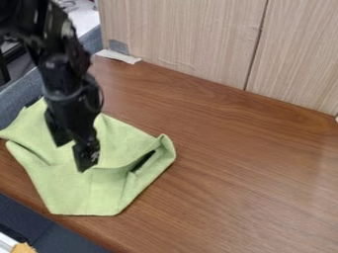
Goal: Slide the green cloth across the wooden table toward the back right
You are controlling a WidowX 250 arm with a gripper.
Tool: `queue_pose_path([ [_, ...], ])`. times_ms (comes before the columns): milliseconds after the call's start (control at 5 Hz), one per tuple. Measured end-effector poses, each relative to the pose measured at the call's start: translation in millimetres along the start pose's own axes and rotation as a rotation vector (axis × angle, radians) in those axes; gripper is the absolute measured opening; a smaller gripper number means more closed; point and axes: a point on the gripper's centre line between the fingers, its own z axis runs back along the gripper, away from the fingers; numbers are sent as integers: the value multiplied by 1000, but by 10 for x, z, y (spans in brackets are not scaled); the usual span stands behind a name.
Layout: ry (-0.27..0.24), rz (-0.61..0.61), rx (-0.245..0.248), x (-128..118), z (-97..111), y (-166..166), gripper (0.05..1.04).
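This looks like a lab or an office, but I can't tell which for sure. A black robot arm [63,81] hangs over a big brown desk [251,183], which makes me think of a lab. Flat, light wood-look panels [185,39] stand behind it, and they would fit in an office too.

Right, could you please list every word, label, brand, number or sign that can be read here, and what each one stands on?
No readable text on the green cloth, the brown tabletop or the wood-grain panels.
Grey patch and white strip by the panels: no lettering I can make out.
Pale marks on the end effector: too small to tell whether they are print.
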Motion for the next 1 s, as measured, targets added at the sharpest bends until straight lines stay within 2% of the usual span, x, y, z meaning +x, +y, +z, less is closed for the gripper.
queue_pose_path([
  [200,18,-12,-50,-39,-245,-8,1001],
  [400,13,-13,-59,-52,-408,-33,1001],
  [600,2,-13,-71,54,-467,-53,1000],
  [1000,-47,-71,-89,470,-456,-187,1001],
])
